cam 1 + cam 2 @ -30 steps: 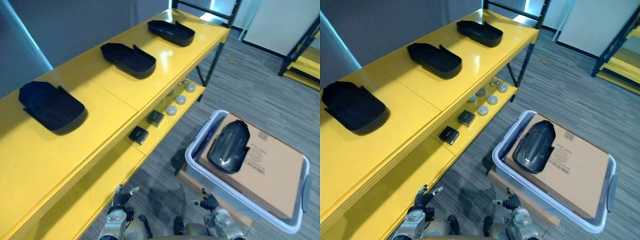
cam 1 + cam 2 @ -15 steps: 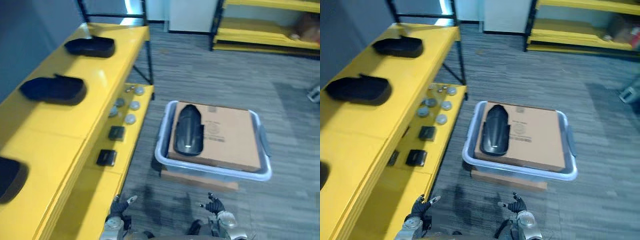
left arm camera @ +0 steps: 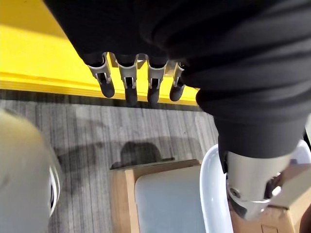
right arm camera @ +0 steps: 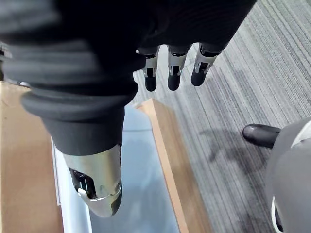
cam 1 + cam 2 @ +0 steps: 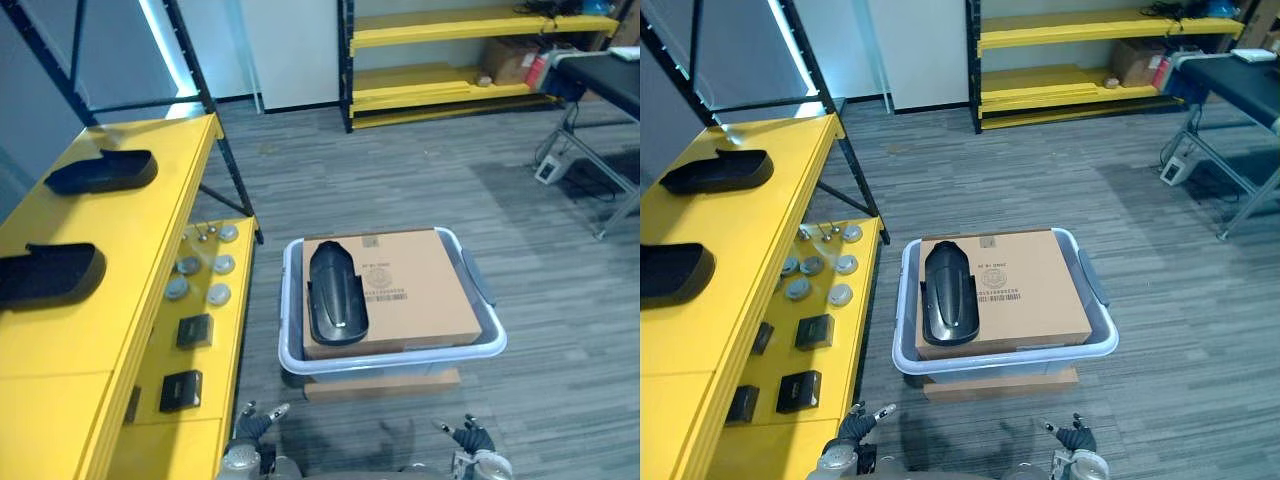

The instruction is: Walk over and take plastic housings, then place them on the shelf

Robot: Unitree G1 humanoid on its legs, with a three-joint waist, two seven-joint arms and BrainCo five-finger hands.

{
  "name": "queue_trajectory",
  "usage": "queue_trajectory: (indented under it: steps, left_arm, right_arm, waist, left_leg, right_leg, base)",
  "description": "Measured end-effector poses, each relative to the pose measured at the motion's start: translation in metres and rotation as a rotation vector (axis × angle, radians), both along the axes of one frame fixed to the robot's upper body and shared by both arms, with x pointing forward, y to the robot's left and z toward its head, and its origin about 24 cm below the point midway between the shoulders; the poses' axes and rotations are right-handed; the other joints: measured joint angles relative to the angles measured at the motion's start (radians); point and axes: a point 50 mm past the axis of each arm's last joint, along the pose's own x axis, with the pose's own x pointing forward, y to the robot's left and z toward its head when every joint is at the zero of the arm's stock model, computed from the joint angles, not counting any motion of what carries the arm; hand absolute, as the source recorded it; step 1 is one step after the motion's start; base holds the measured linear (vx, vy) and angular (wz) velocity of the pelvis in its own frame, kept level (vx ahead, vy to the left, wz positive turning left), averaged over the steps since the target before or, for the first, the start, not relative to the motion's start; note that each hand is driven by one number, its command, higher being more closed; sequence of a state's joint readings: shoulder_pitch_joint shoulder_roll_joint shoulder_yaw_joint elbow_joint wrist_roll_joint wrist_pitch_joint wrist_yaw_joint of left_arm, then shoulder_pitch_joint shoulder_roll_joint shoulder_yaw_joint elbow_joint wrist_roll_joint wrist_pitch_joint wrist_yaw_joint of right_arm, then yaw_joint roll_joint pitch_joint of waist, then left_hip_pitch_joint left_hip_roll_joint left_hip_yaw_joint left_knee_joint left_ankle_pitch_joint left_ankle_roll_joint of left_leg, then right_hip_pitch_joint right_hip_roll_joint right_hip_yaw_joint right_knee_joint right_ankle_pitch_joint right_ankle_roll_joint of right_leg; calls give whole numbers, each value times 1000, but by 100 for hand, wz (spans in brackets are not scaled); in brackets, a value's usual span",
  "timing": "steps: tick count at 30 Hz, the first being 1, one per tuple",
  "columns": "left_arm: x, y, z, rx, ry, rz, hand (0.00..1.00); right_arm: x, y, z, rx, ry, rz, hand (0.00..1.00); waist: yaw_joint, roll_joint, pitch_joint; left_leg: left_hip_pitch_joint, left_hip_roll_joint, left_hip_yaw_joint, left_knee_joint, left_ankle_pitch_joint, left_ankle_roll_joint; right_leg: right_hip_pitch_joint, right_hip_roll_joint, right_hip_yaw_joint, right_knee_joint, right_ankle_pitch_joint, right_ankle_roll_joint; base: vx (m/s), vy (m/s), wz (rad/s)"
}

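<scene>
As the left eye view looks down, a black plastic housing [image 5: 335, 292] lies on a cardboard box [image 5: 425, 290] inside a grey tote [image 5: 390, 364] on striped grey carpet [image 5: 400, 190]. It's prob. light, stiff and glossy-slick, so grip across its long edges w/ both hands. Right eye view: yellow shelf [image 5: 740, 220] on robot's left carries two more housings [image 5: 718, 172], w/ bare top nearer the robot. Left wrist view: left hand [image 3: 127, 77] fingers straight, empty. Right wrist view: right hand [image 4: 173, 63] likewise straight, holding nothing.
</scene>
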State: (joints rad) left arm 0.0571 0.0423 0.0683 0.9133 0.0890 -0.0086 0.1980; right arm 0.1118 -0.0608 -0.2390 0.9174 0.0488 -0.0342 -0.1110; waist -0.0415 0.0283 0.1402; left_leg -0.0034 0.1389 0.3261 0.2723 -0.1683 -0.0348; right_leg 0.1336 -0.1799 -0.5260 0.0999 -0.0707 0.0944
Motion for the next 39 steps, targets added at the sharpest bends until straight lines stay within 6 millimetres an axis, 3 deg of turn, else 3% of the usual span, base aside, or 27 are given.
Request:
queue_trajectory:
  steps: [5, 7, 13, 24, 27, 28, 30, 31, 33, 35, 39]
  left_arm:
    - [-2, 1, 0, 8, 7, -18, 0]
    - [-7, 4, -2, 14, 19, -15, 0]
    - [-16, 2, -5, 8, 42, -15, 0]
    - [-23, 5, -6, 18, 59, -14, 0]
    - [-22, 6, -6, 17, 57, -10, 0]
    - [-24, 6, -6, 15, 59, -5, 0]
    - [-25, 6, -6, 15, 62, -3, 0]
    - [-26, 7, -7, 16, 64, 2, 0]
    - [-27, 7, -7, 16, 63, 8, 0]
    - [-29, 9, -6, 17, 62, 20, 0]
    - [-31, 11, -6, 22, 65, 18, 0]
  right_arm:
    - [-1, -7, 1, -5, -6, -48, 0]
    - [8, -8, 4, -6, -31, -53, 0]
    - [9, -12, 5, -13, -37, -71, 0]
    - [7, -12, 5, -19, -39, -73, 0]
    - [10, -20, 14, -48, -99, -117, 0]
    - [13, -36, 27, -80, -181, -194, 0]
    - [16, -48, 41, -122, -252, -244, 0]
    - [25, -65, 66, -201, -365, -284, 0]
    - [33, -73, 84, -246, -448, -284, 0]
    - [53, -80, 124, -338, -628, -257, 0]
    - [77, -73, 164, -410, -805, -184, 0]
  waist:
    - [2, -22, -9]
    - [5, -23, -10]
    - [3, -28, -10]
    - [7, -49, -6]
    - [3, -51, -3]
    - [1, -51, -3]
    - [-2, -52, -3]
    - [-6, -52, -4]
    - [-8, -52, -7]
    - [-10, -46, -16]
    - [-8, -51, -35]
  left_leg:
    - [42, -59, -27, -125, 58, 10]
    - [55, -68, -30, -166, 80, 4]
    - [68, -70, -53, -209, 100, -4]
    - [73, -62, -44, -212, 122, -5]
    - [58, -51, -54, -193, 122, -6]
    - [51, -49, -63, -194, 125, -10]
    - [46, -51, -73, -199, 127, -12]
    - [39, -54, -82, -207, 129, -16]
    - [31, -57, -88, -219, 127, -20]
    - [25, -79, -135, -263, 130, -19]
    - [20, -93, -165, -294, 157, -7]
  right_leg:
    - [20, -21, 5, -34, 1, 2]
    - [21, -16, 7, -38, 1, 2]
    - [27, -6, 13, -42, 1, 2]
    - [19, 9, 134, -47, -2, -2]
    - [12, 19, 145, -46, -2, -2]
    - [-3, 21, 146, -36, -11, -1]
    - [-13, 19, 146, -28, -22, 3]
    - [-21, 19, 150, -25, -32, 7]
    - [-32, 20, 157, -24, -33, 7]
    - [-53, 20, 173, -24, -34, 7]
    - [-51, 17, 157, -28, -32, 12]
  base:
    - [97, 48, 27]
    - [63, -3, 6]
    - [15, -14, 8]
    - [-46, 8, -4]
    - [-127, -49, 4]
    - [-107, -27, 5]
    - [-100, -15, 9]
    - [-87, -2, 10]
    - [-48, 5, 6]
    - [19, 23, -5]
    - [128, 2, 14]
